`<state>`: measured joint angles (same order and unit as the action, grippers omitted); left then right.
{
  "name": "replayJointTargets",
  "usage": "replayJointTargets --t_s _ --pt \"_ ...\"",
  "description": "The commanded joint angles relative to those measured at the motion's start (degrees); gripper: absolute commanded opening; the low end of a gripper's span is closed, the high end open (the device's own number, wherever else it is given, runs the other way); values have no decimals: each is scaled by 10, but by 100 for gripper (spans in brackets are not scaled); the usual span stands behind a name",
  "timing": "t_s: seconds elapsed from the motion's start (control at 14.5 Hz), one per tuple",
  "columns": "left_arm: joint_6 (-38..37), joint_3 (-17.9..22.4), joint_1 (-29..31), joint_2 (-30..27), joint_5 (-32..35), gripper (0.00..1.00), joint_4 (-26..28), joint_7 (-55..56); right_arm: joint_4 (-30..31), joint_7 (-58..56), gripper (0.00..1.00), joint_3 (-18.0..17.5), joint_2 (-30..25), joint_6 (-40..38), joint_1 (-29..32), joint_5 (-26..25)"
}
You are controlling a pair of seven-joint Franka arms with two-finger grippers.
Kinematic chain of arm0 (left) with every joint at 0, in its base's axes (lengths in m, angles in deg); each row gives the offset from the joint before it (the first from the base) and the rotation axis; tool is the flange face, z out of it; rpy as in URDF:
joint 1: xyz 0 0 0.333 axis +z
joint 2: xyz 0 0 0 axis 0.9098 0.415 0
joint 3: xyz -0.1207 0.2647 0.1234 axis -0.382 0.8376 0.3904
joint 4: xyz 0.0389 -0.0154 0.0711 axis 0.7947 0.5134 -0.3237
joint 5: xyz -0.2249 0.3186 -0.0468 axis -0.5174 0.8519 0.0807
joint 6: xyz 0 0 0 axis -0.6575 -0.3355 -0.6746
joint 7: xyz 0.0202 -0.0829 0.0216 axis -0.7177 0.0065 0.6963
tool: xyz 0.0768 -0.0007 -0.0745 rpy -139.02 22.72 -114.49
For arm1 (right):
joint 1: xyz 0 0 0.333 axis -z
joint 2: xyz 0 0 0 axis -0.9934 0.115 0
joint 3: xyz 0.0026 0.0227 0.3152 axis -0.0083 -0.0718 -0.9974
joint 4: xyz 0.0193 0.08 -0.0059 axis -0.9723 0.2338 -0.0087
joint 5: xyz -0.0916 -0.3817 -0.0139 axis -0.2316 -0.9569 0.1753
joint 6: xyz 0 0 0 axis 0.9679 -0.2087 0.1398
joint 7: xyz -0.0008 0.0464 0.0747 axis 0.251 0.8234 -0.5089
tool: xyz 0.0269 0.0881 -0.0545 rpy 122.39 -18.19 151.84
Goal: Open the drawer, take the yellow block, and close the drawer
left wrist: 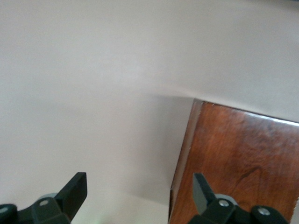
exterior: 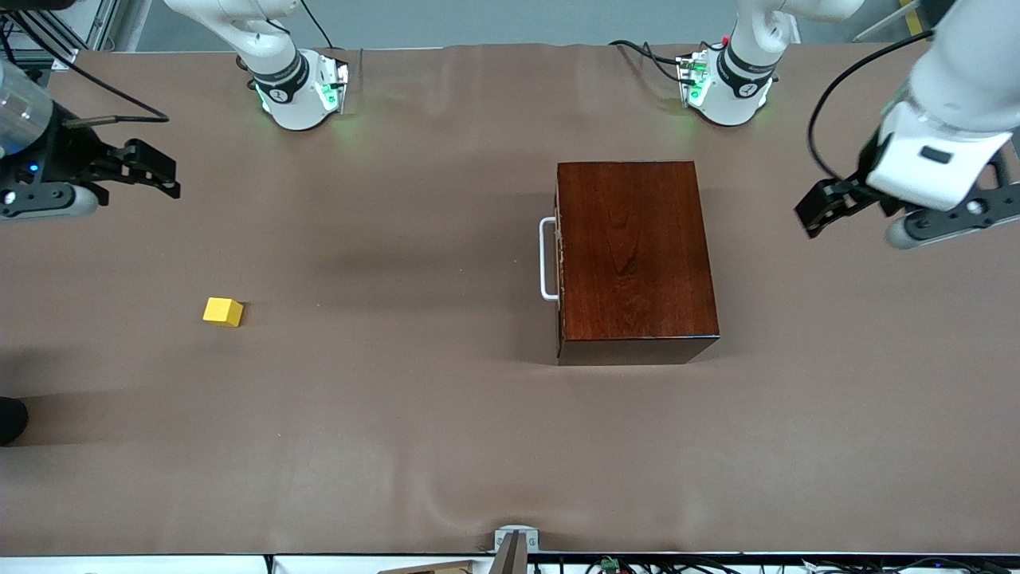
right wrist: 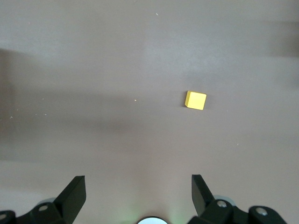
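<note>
The dark reddish-brown wooden box sits on the table toward the left arm's end. Its drawer is shut, and the white bar handle faces the right arm's end. The yellow block lies on the bare table toward the right arm's end, well apart from the box. My right gripper is open and empty in the air over that end; its wrist view shows the block ahead of its fingers. My left gripper is open and empty, over the table beside the box; a corner of the box shows in its wrist view.
The brown table cover is slightly wrinkled near the front edge. The two arm bases stand along the table's edge farthest from the front camera. A small metal bracket sits at the front edge.
</note>
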<state>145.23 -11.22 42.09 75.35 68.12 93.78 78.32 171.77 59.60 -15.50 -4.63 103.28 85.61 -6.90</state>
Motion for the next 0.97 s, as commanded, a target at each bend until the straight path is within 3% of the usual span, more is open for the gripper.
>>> replayJointTargets --t_s 0.0,0.28,0.55,0.9 --pt "-21 -8 12 -18 -3 100 20 -32 -2 -6 100 0 -14 5 -5 1" --pt "-18 -87 118 -48 -5 100 59 -105 -18 -9 100 1 -8 4 0 -5" --pt "15 -133 176 -72 -9 100 104 -130 -24 -40 100 4 -1 5 5 -8" --pt "95 -192 272 -147 -49 100 218 -180 -25 -39 100 5 0 6 7 -6"
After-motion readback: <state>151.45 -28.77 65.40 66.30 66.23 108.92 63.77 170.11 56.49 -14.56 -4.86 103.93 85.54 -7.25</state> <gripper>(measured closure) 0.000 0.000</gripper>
